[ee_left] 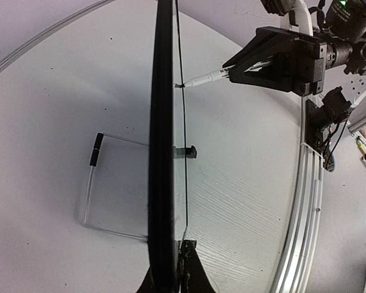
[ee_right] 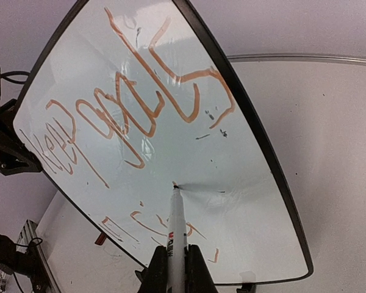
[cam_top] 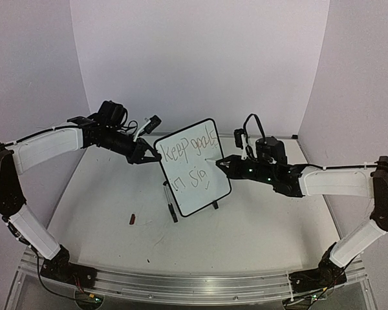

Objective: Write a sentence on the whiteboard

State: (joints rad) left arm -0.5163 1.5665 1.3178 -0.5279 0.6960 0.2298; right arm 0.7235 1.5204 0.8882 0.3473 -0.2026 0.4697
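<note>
Whiteboard (cam_top: 200, 200) upright at middle of table (cam_top: 265, 219), tilted, face toward arms. Sentence (cam_top: 187, 150) so far: "Keep goals" on top line, "in sig" below. Left gripper (cam_top: 149, 155) clamped on board's left edge. Right gripper (cam_top: 221, 165) closed on marker (ee_right: 177, 220), tip touching board between the lines, right of centre. Small dark piece (cam_top: 132, 219) on table, left of board, apart.
</note>
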